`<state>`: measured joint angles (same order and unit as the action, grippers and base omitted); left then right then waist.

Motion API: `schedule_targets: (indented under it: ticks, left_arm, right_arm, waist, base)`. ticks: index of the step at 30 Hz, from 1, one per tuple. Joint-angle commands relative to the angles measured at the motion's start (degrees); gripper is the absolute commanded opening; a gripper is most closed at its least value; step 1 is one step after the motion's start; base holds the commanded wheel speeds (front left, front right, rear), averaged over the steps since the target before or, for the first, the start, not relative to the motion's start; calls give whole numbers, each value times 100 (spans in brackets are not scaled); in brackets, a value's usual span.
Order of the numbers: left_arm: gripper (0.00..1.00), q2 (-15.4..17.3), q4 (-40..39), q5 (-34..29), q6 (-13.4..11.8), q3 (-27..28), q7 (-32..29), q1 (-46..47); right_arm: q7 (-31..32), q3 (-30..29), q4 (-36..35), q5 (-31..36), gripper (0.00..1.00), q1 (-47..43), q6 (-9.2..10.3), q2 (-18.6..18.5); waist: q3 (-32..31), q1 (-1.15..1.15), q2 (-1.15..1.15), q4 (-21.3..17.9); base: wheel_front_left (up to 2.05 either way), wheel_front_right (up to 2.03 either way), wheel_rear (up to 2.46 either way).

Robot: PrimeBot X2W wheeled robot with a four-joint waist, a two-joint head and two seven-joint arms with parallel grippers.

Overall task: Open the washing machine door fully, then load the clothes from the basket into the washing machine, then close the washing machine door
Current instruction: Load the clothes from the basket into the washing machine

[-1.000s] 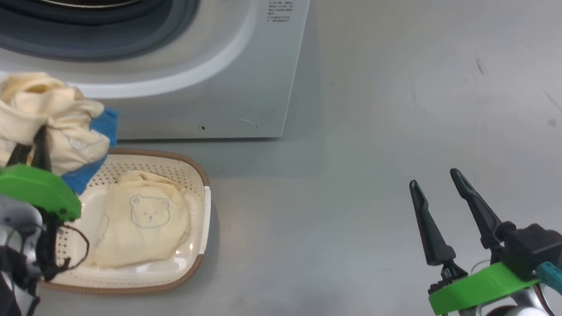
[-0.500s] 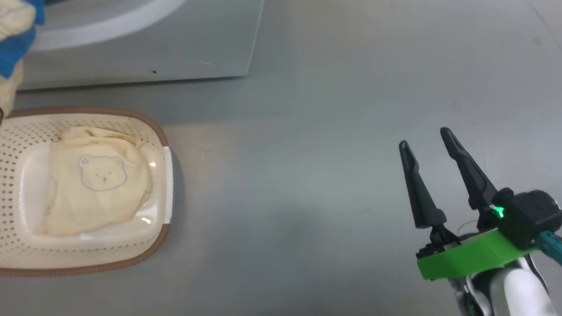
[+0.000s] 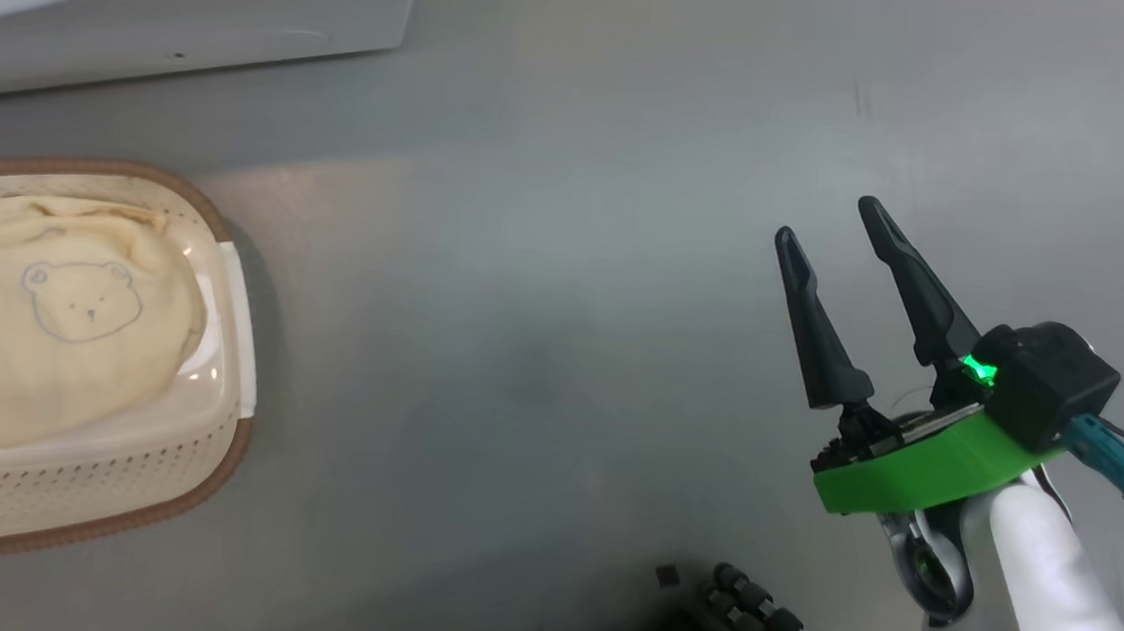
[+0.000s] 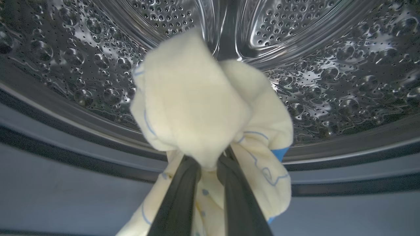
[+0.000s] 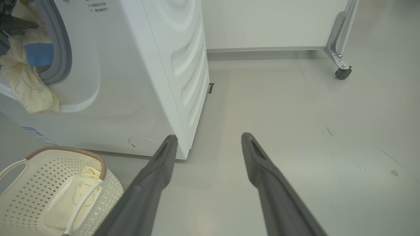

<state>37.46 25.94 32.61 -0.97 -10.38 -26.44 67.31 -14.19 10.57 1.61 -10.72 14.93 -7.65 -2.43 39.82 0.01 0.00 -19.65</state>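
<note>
the left gripper (image 4: pixel 210 163) has its two dark fingers pinched close on a cream cloth (image 4: pixel 197 98) with thin blue lines and a blue patch. the cloth bunches up over the finger tips and hides them. right behind it is the shiny drum (image 4: pixel 328 82), full of small holes. the grey rubber ring (image 4: pixel 65 154) runs under the cloth. in the right wrist view, the low end of the cloth (image 5: pixel 29 85) hangs out over the ring and down the white front of the washing machine (image 5: pixel 131 82).

the right gripper (image 3: pixel 827 221) is spread wide and holds nothing. it hangs over the bare grey floor (image 3: pixel 577 257), well apart from the machine and the basket.

the basket (image 3: pixel 56 501) sits on the floor just in front of the machine. a bear cloth (image 3: pixel 60 316), cream with a bear face drawn on it, lies inside it.

far back, a small black wheel (image 5: pixel 343 72) stands on the floor under a metal leg.
</note>
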Motion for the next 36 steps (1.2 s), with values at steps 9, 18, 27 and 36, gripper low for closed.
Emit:
schedule_targets:
  ticks: [9,18,27,36]
  left_arm:
    - [0,519,-50,-446,238,147,1205,891]
    - [36,407,893,-687,275,102,2356,1243]
    - [100,231,1544,-563,246,65,2335,1340]
    - [100,103,1666,-482,73,82,2508,1072]
  right_arm:
    - [-78,214,-94,-156,100,177,16,-44]
    - [-80,232,-86,-239,100,223,16,-44]
    - [-80,198,-92,-215,100,260,16,-44]
    - [-81,112,-131,-175,100,284,16,-44]
  waist:
    - [423,-1,0,-242]
    - [494,-1,0,-286]
    - [478,-1,0,-216]
    - [436,-1,0,-90]
  base:
    - [0,0,0]
    - [0,0,0]
    - [0,0,0]
    - [0,0,0]
